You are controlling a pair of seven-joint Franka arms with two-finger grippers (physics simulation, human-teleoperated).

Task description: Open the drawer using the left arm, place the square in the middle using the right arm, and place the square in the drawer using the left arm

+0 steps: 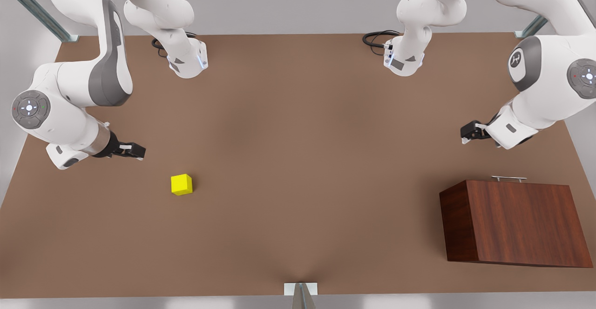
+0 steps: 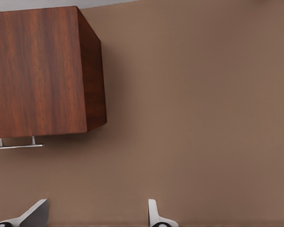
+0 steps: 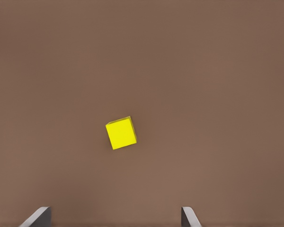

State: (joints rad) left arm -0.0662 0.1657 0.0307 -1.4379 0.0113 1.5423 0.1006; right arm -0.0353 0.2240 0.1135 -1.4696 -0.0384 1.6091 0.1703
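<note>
The square [image 1: 181, 184] [image 3: 121, 134], a small yellow cube, rests on the brown tabletop toward the front view's left. My right gripper [image 1: 138, 151] [image 3: 114, 216] hovers above and just left of it, open and holding nothing. The drawer sits shut in the reddish-brown cabinet [image 1: 517, 223] [image 2: 38, 71] at the front view's right, its silver handle [image 1: 509, 178] [image 2: 16, 145] facing the back of the table. My left gripper [image 1: 467, 135] [image 2: 94, 213] hangs open above the table, some way behind and to the left of the handle. The middle [image 1: 298, 160] of the table is bare brown surface.
Both arm bases [image 1: 188, 60] [image 1: 402, 60] stand at the table's back edge with black cables beside them. A grey camera post [image 1: 300, 295] rises at the front edge. Metal frame struts [image 1: 37, 9] cross the back corners.
</note>
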